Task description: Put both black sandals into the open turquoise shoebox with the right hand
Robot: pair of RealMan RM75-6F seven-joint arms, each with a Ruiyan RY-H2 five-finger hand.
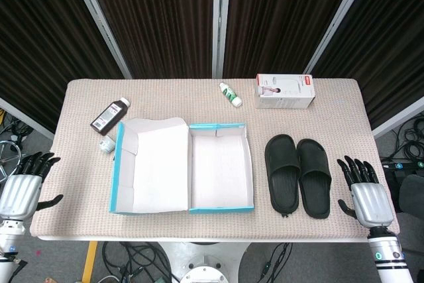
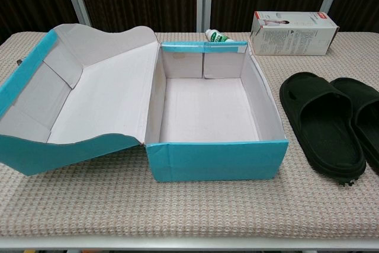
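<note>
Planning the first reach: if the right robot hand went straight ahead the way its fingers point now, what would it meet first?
Probably nothing: the right robot hand points up the table's right margin, with the black sandals off to its left. Depth is uncertain.

In the chest view, the right sandal (image 2: 366,117) is running out of the picture's right edge, beside the left sandal (image 2: 323,124). The small green-white bottle (image 2: 217,37) is hiding partly behind the turquoise shoebox (image 2: 216,159). Left of the shoebox, its open lid (image 2: 23,72) is getting cut by the left edge. The print on the white carton (image 2: 294,33) behind the shoebox is too small to read.
</note>
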